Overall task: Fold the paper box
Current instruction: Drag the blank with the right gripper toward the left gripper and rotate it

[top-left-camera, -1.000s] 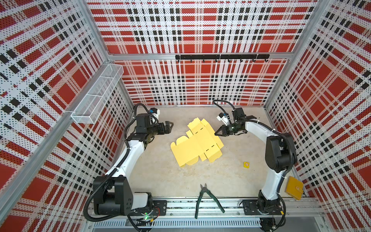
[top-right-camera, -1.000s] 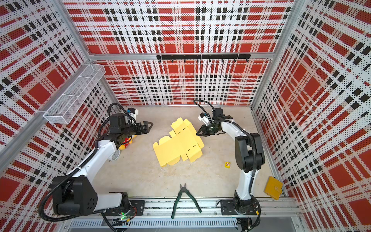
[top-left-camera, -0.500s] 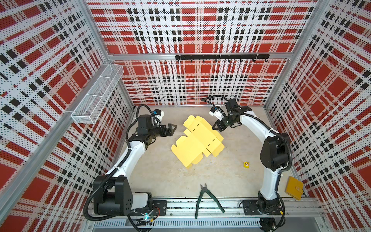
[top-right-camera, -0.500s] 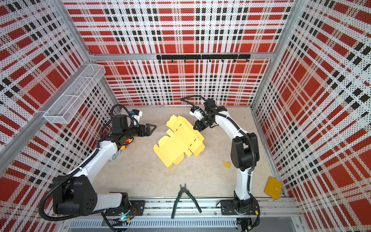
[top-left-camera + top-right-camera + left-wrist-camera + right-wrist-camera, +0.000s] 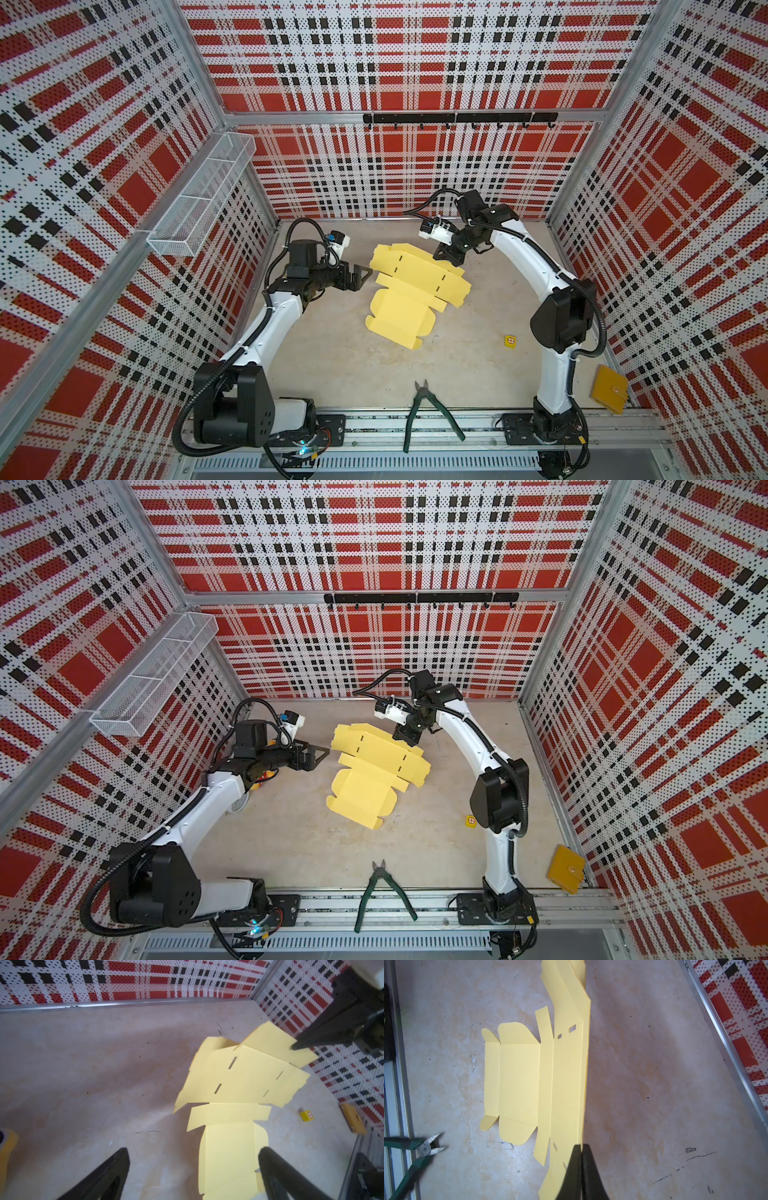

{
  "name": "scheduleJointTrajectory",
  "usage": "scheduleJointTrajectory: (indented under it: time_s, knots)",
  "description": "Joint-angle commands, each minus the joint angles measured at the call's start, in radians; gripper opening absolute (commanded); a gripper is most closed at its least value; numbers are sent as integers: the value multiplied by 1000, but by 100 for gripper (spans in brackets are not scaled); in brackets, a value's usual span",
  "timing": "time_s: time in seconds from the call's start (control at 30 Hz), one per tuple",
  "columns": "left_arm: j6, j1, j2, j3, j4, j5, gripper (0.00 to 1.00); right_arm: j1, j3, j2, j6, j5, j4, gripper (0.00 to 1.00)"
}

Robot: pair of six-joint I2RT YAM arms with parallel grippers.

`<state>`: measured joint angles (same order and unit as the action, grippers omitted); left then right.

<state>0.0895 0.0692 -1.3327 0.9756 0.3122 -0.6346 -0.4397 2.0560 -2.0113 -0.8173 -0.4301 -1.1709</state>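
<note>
**Right wrist view: box edge pinched**

The right gripper [image 5: 580,1146] is clamped shut on the far edge of the paper box [image 5: 519,1084], holding that edge raised off the table [image 5: 332,365]. In both top views the sheet lies mid-table. The left gripper [image 5: 365,277] hovers at its 9 o'clock, jaws spread wide and empty.

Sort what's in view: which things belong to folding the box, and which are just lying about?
Job: paper box; right gripper, shut on its raised flap; left gripper, open and empty.
Lying about: cutters; cube; pouch; wire basket.
</note>
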Motion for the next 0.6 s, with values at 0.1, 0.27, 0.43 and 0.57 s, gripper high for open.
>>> scheduleJointTrajectory:
  time_s: [0.1, 0.27, 0.43, 0.57]
  knots:
    - [125, -3, -2, 44, 88, -86, 100, -71, 78, 12, -192, 89, -98, 0]
    - [105, 4, -4, 32, 79, -146, 94, -94, 74, 38, -221, 107, -83, 0]
    - [97, 3, -9, 6, 41, -83, 75, -110, 43, 65, -239, 175, -39, 0]
    - [83, 6, -13, -9, 22, -89, 67, -119, 35, 74, -240, 200, -20, 0]
